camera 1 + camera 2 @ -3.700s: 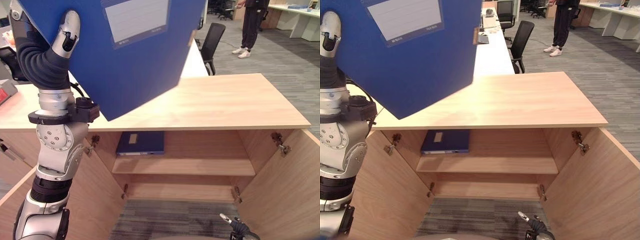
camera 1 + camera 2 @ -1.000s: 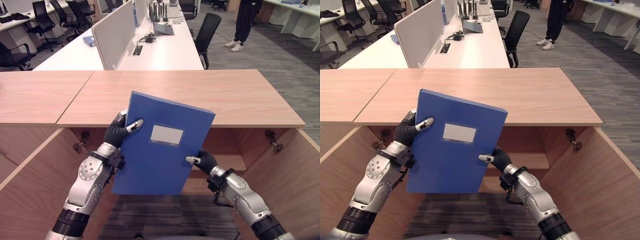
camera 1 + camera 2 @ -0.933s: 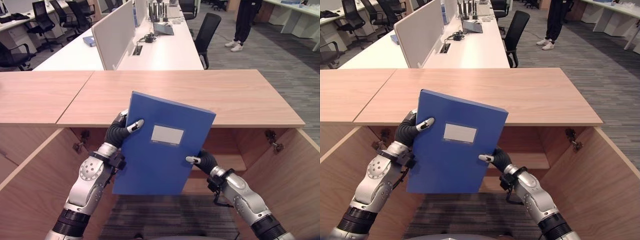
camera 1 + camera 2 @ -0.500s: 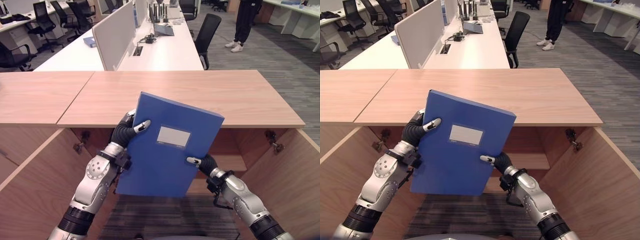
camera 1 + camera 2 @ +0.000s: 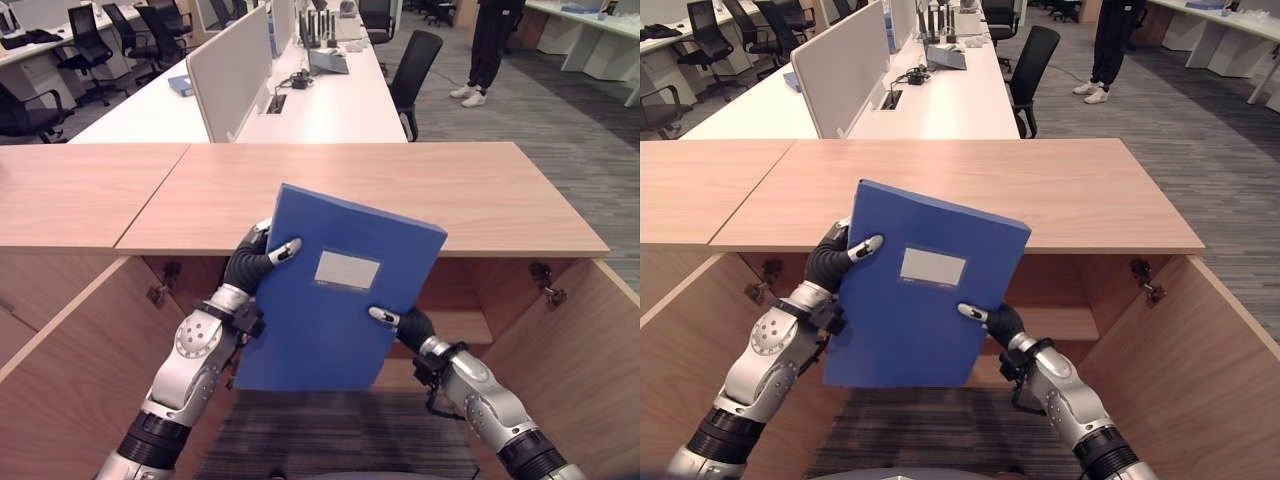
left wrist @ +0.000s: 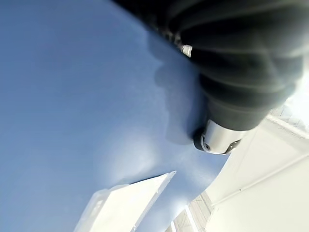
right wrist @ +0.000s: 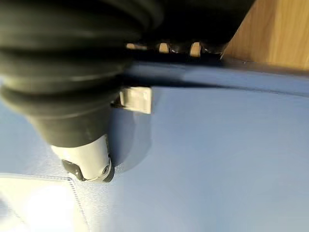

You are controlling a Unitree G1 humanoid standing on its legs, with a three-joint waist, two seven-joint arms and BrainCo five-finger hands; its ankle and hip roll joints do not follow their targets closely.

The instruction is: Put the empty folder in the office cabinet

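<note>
Both hands grip a blue folder in the air before the open cabinet.

The left hand pinches the folder's left edge, thumb on the front cover, while the right hand clamps its right edge lower down (thumb likewise on the cover). The folder stands tilted, label facing up, in front of the cabinet's top edge and covering much of its shelf. Beyond the cabinet, a person stands near a black chair.

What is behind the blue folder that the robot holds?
Behind the blue folder are the cabinet top edge and a strip of shelf. The folder covers the rest of the cabinet's inside.
</note>
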